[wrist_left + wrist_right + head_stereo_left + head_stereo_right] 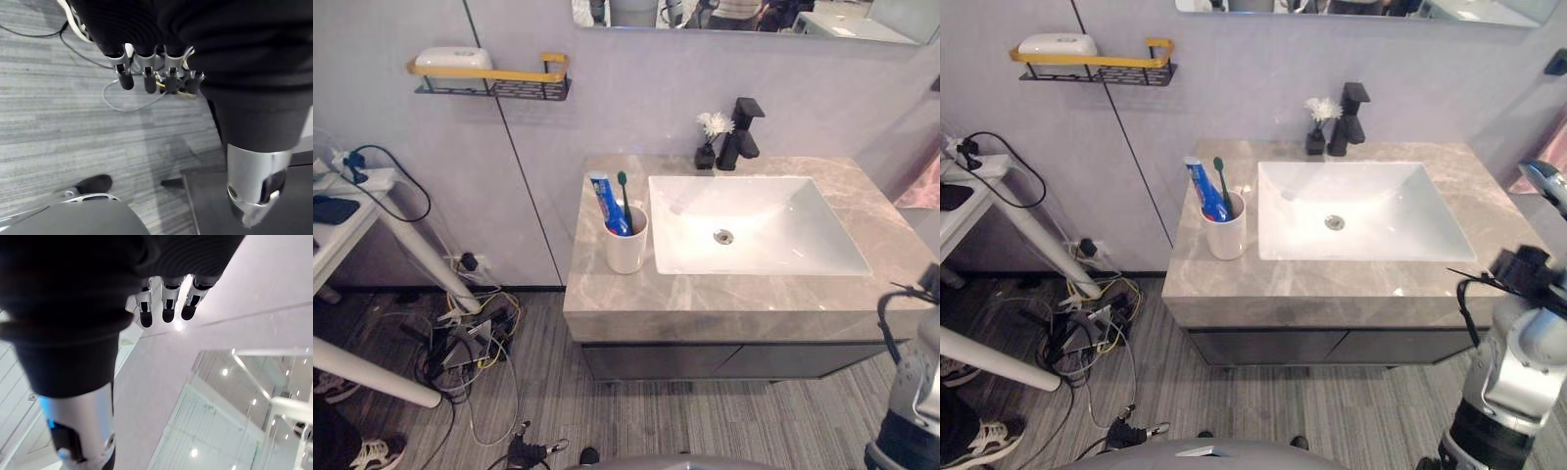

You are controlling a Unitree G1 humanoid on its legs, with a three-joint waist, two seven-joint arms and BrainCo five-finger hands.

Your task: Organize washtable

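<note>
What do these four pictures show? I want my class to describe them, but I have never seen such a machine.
A humanoid robot stands before a bathroom washtable. Two pictures come from cameras in its head, looking down; two from its wrists. On its top a white cup holds a toothpaste tube and a toothbrush, beside the sink; a black faucet and a small flower vase stand behind it. The left hand hangs over the floor, the right hand shows against a pale wall; both are open and hold nothing.

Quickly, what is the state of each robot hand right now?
Left robot hand: open, holding nothing.
Right robot hand: open, holding nothing.
</note>
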